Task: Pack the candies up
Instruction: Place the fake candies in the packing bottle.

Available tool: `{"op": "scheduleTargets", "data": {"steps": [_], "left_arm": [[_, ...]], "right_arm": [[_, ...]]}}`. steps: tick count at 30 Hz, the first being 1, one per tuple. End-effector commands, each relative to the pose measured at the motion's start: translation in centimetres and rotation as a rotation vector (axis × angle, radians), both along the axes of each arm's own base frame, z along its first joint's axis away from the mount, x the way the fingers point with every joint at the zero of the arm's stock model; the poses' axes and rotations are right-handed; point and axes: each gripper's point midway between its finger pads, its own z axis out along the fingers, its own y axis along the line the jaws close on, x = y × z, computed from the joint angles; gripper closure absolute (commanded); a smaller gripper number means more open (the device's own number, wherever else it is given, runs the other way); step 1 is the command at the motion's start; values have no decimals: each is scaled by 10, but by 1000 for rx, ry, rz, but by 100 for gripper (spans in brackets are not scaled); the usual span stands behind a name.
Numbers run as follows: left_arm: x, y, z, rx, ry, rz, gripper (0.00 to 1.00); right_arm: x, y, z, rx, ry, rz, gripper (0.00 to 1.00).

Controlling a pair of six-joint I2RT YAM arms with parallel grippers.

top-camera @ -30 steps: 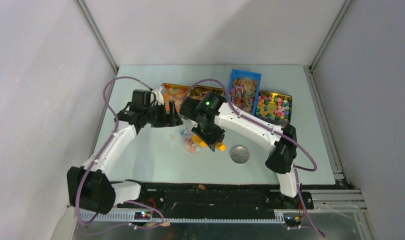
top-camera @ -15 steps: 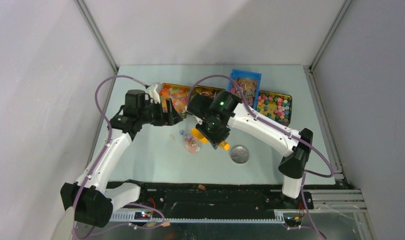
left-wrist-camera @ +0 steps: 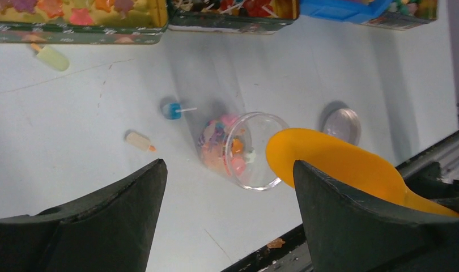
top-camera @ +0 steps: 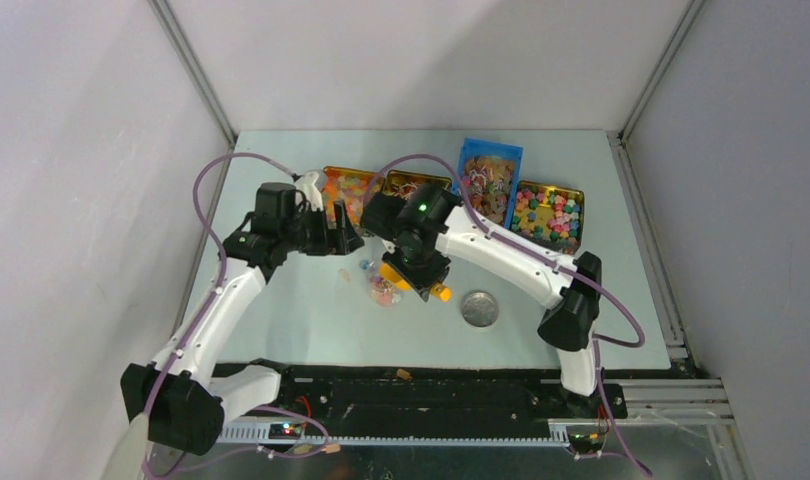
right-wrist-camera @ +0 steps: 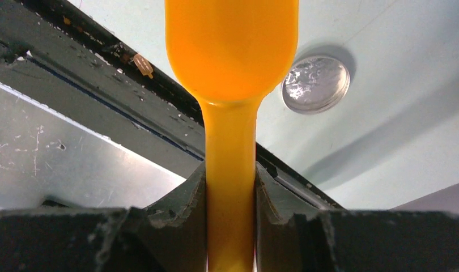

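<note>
Left wrist view: small multicoloured candies (left-wrist-camera: 224, 141) sit inside a clear round jar (left-wrist-camera: 255, 186) mid-worktop. The orange plastic scoop (left-wrist-camera: 335, 167) poises at its mouth, apparently to tip more in, its handle clamped by the right gripper (right-wrist-camera: 230, 187). Left gripper (left-wrist-camera: 228, 165) gapes wide, empty.

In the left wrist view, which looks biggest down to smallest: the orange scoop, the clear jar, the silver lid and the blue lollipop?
1. orange scoop, though it is probably nearer the camera, which flatters it
2. clear jar
3. silver lid
4. blue lollipop
</note>
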Motion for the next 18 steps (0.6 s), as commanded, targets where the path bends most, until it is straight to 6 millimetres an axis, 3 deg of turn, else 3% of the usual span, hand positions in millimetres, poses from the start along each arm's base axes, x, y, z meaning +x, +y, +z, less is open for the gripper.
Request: {"op": "scheduleTargets", "data": {"steps": [1, 11, 18], "left_arm": [[-6, 14, -22, 127, 34, 20, 11], [-15, 19, -47, 224, 75, 16, 12], [-18, 17, -51, 269, 76, 8, 12]], "right_arm": [[0, 3, 7, -10, -4, 19, 100], [1, 5, -8, -53, 16, 16, 100], [2, 8, -22, -93, 34, 20, 100]]}}
